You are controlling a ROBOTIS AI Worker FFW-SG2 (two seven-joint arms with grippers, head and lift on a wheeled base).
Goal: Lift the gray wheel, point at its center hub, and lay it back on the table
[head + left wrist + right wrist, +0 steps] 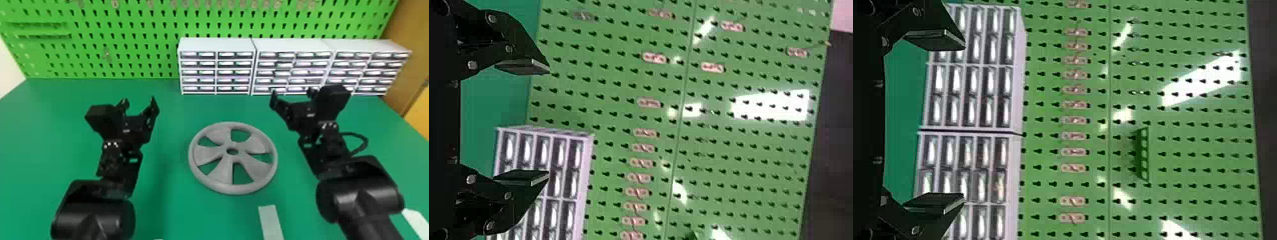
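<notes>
The gray wheel [223,172] lies flat on the green table [178,108], its round center hub [232,151] facing up. To its left, my left gripper [140,103] is held up with its fingers spread and nothing between them. On the other side of the wheel, my right gripper [292,95] is also open and holds nothing. In the left wrist view the left gripper [524,122] has its two fingers wide apart. The right gripper [938,121] shows the same wide gap in the right wrist view. Neither gripper touches the wheel.
White drawer cabinets [217,76] stand along the table's back edge, in front of a green pegboard [127,48]. A pale strip [271,223] lies at the near side of the table, and another pale piece [418,221] is at the lower right.
</notes>
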